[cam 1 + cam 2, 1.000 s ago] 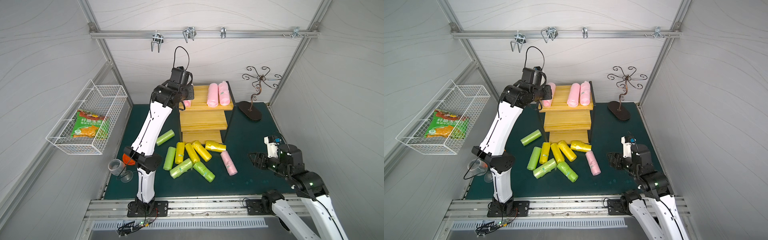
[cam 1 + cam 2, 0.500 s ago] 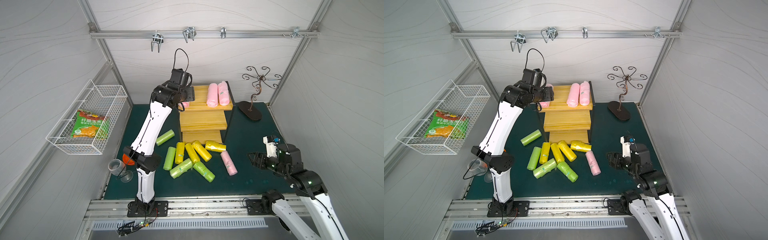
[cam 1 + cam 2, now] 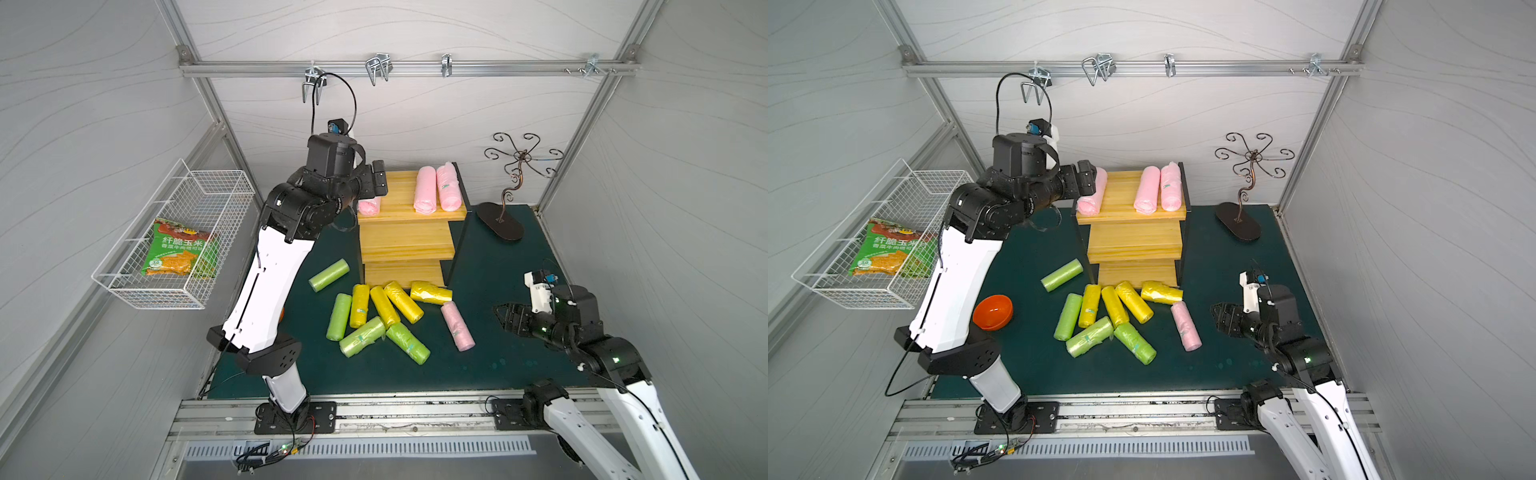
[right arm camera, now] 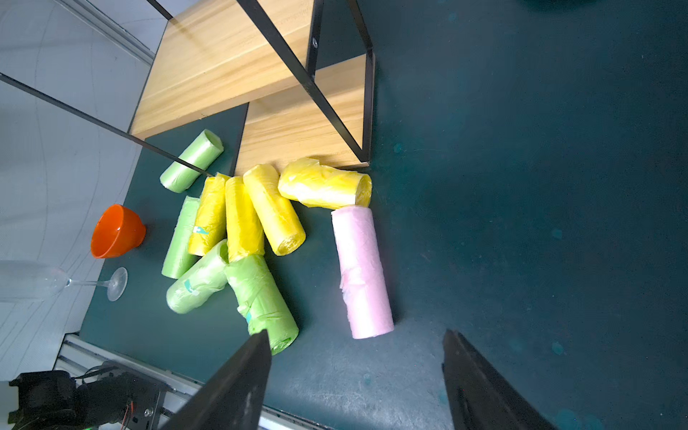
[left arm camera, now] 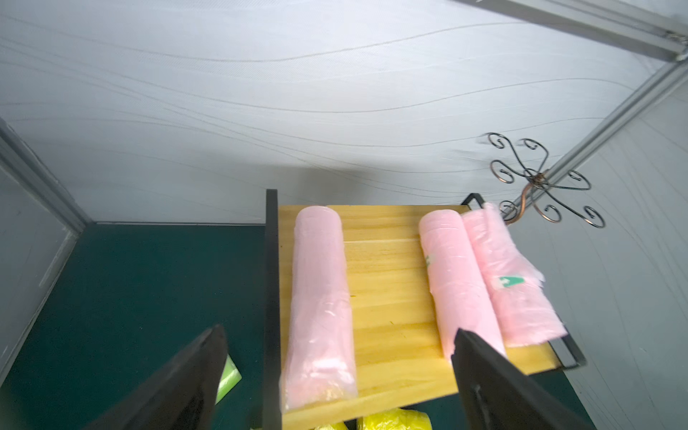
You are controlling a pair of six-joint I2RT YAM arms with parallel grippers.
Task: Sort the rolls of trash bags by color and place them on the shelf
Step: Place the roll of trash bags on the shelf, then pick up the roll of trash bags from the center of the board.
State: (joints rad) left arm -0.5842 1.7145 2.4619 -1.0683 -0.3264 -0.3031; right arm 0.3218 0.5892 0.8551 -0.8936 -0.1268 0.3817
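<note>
The shelf [image 3: 401, 245] stands at the back of the green mat. Three pink rolls lie on its top tier: one at the left end [image 3: 369, 206] [image 5: 320, 298] and two side by side at the right [image 3: 426, 195] [image 5: 454, 283]. My left gripper [image 3: 378, 183] [image 5: 338, 331] hovers open over the left roll's near end, its fingers apart from it. On the mat lie another pink roll [image 3: 457, 326] [image 4: 361, 271], several yellow rolls [image 3: 384, 305] and several green rolls [image 3: 328, 274]. My right gripper [image 3: 505, 318] [image 4: 357, 332] is open and empty, just right of that pink roll.
A white wire basket [image 3: 124, 291] holding a snack bag [image 3: 178, 249] hangs on the left wall. An orange bowl [image 3: 992, 311] and an upright wine glass [image 4: 85, 284] sit by the left arm's base. A black metal hook stand [image 3: 500, 220] is right of the shelf.
My left gripper has gone from shut to open and moved up from the pink roll, which rests on the top tier's left end. The right arm has barely moved.
</note>
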